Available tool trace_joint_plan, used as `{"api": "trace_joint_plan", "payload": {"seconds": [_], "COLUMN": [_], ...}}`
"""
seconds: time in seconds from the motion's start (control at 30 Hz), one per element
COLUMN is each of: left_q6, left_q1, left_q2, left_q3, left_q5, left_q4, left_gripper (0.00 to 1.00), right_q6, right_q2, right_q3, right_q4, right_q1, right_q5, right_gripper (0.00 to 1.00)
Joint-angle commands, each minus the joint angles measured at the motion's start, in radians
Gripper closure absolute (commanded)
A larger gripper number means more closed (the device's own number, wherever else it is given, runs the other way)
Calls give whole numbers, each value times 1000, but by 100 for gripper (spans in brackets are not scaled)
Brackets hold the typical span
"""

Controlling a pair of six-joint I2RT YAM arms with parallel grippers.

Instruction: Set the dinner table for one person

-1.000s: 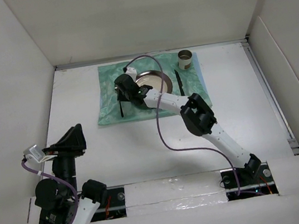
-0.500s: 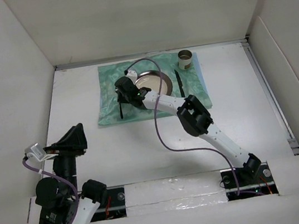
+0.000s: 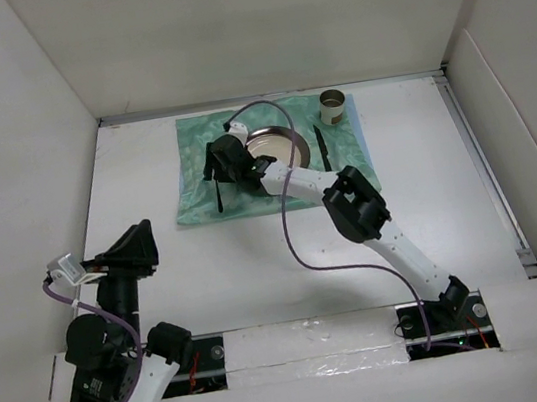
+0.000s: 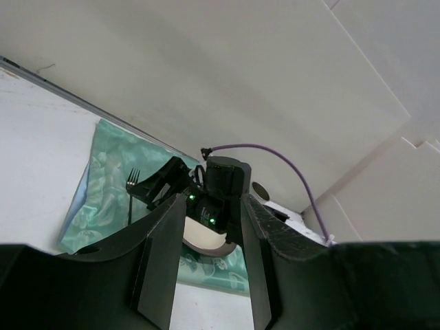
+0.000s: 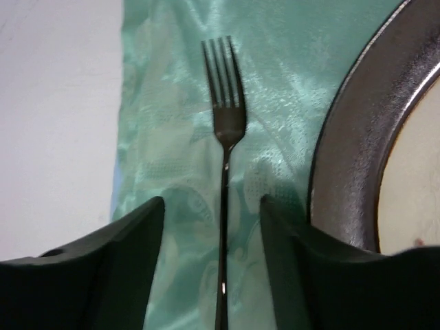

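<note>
your right gripper [image 5: 213, 206] has crept slightly far-left, jaws spread, fork [image 5: 224, 124] lying free on the mat [image 5: 172, 103] left of the plate [image 5: 357, 151]. left gripper [image 4: 210, 206] spread too, over the dinner table [image 3: 445, 164] near-left; fork looks placed.

I see the white dinner table [image 3: 428, 187] carrying one mint-green mat [image 3: 189, 177], spread flat toward its far edge, near the middle.

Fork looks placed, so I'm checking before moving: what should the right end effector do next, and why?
Probably lift straight up. The right end effector is open and clear of the fork, which lies flat on the mat beside the plate.
</note>
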Motion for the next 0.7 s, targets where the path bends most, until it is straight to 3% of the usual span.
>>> {"api": "trace_joint_plan", "payload": {"seconds": [0.0,0.07,0.17,0.2,0.27,0.33,0.4,0.47,0.57,0.67], "left_q6": [12,12,15,15,25,29,34,37,34,34], "left_q1": [4,4,4,4,4,4,4,4,4,4], "left_q2": [25,30,56,78,106,161,221,250,278,263], "left_q3": [-4,-2,4,7,10,13,22,35,38,32], "left_q5": [11,9,15,18,55,104,136,153,138,132], "left_q4": [52,54,40,38,44,44,32,27,15,33], "left_gripper": [65,61,57,55,48,44,42,40,39,40], "right_q6": [-96,-159,-232,-252,-326,-395,-435,-519,-637,-651], "right_q2": [-172,-258,-393,-426,-541,-646,-848,-1006,-1428,-1688], "right_q3": [-54,-92,-169,-233,-297,-455,-607,-849,-1127,-1306], "right_q4": [125,131,182,196,216,266,324,416,461,363], "right_q1": [17,26,46,46,57,69,99,121,167,167], "right_q5": [6,9,9,-3,-49,-63,-28,21,75,173], "right_gripper": [27,25,32,0,0,0,0,0,0,0]}}
